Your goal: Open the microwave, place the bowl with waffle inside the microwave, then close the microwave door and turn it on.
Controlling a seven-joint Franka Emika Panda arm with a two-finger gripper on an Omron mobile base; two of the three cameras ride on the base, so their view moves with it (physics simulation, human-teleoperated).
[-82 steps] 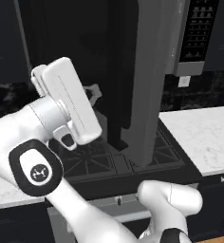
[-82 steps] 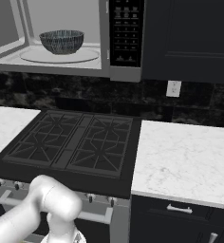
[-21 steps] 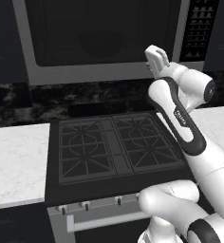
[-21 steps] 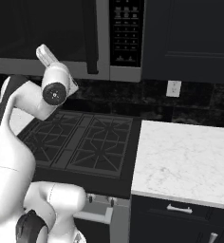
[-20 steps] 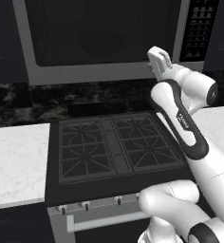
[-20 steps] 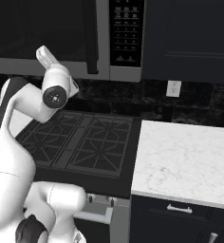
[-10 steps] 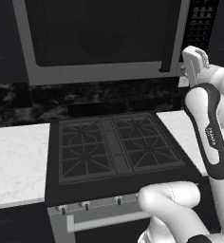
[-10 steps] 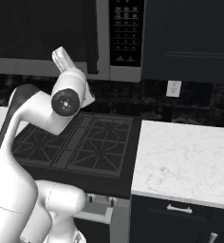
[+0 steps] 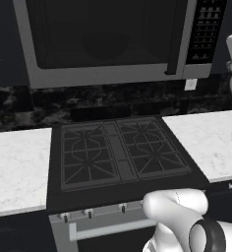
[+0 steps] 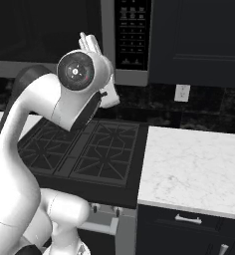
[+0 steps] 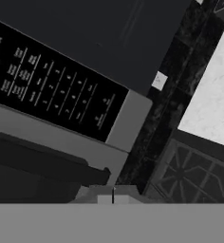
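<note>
The microwave [image 9: 108, 74] hangs above the stove with its microwave door [image 9: 103, 34] shut, the black bar handle [image 9: 173, 39] at the door's right edge. The bowl and the waffle are hidden behind the dark glass. In the hand view my gripper [image 11: 113, 196] is shut with nothing between its tips, a short way in front of the black button panel [image 11: 52, 90] and next to the handle's end [image 11: 52, 167]. From the right base view the hand [image 10: 91, 45] is raised just left of the panel [image 10: 132, 35].
A black gas stove [image 9: 118, 152] lies below the microwave between white marble counters [image 9: 17, 167] [image 10: 194, 169]. A wall outlet [image 10: 181, 92] sits on the dark backsplash. Dark cabinets [image 10: 199, 40] stand right of the microwave.
Four seconds ago the door stood open with the bowl inside; now it is shut. Over the last second my hand has swung right, from the door's handle edge to the button panel.
</note>
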